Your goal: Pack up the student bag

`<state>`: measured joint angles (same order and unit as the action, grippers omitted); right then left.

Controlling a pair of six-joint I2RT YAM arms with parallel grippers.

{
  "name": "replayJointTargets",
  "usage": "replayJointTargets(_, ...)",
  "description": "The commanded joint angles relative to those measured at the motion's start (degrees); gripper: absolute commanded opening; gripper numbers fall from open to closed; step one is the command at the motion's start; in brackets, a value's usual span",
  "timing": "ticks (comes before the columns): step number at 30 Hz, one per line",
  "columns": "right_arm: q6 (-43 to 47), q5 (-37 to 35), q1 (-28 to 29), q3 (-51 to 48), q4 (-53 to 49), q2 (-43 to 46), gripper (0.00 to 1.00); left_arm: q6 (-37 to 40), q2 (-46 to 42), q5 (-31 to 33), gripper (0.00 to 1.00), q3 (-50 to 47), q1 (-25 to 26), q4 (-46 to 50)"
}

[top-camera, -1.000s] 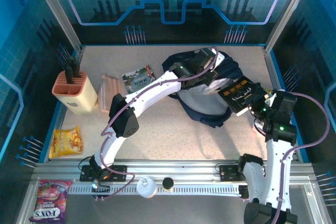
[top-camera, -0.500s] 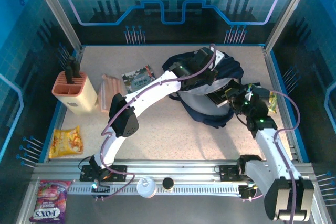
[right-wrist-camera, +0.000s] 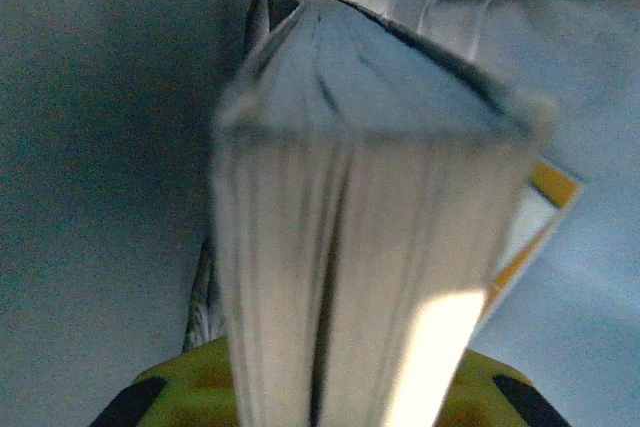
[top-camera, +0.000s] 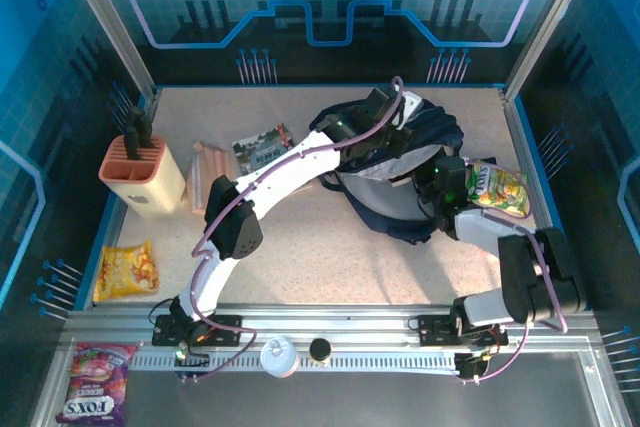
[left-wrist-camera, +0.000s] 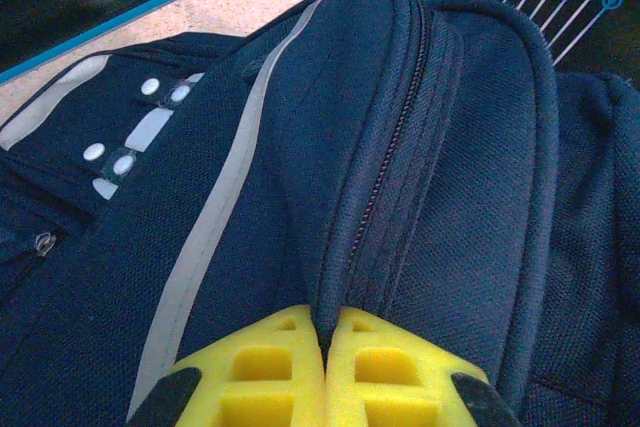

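On the speckled beige tabletop (top-camera: 330,257), toward the back right, lies the large dark navy woven-fabric backpack (top-camera: 445,135) with thin pale stripes, its mouth showing a smooth grey lining. A glossy green-and-yellow snack packet (top-camera: 497,188) sits just beside its right side, and a small printed booklet (top-camera: 262,148) lies to its left. Further left stands a peach plastic slotted holder (top-camera: 146,173) with black handles, and a crinkled orange snack bag (top-camera: 126,271) lies near the left edge. The white left arm (top-camera: 270,182) stretches across to the backpack's top. The left gripper (left-wrist-camera: 328,372) has its yellow foam pads pressed together on a ridge of backpack cloth beside the zipper (left-wrist-camera: 385,177). The right gripper (right-wrist-camera: 320,402) pinches a thick book (right-wrist-camera: 350,207), its page edges toward the wrist camera and pale lining on either side.
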<state>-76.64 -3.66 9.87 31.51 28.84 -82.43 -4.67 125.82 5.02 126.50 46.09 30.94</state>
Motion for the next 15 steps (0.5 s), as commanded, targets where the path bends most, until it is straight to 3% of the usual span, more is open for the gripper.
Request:
replayJointTargets(1,-1.54,1.72,1.58,2.35,6.09,-4.61,0.14,-3.0,-6.1,-1.95,0.0,0.35,-1.04,-7.1)
replayJointTargets(4,-1.93,4.99,1.5,4.13,5.85,-8.17,0.2,-3.4,-6.45,-2.55,0.0,-0.1,-1.48,-7.22)
replayJointTargets(7,-1.78,10.04,0.91,8.18,-6.24,-8.61,0.29,-3.83,-6.32,-3.48,0.0,-0.26,-1.73,-7.35)
replayJointTargets(12,0.33,10.69,0.55,6.66,-13.02,-3.02,0.49,-4.27,-6.48,-3.5,0.0,-0.76,-2.28,-7.03)
replayJointTargets(15,1.53,10.29,0.41,5.41,-18.98,0.49,0.53,-4.97,-6.9,-4.06,0.0,-2.24,-2.65,-8.04)
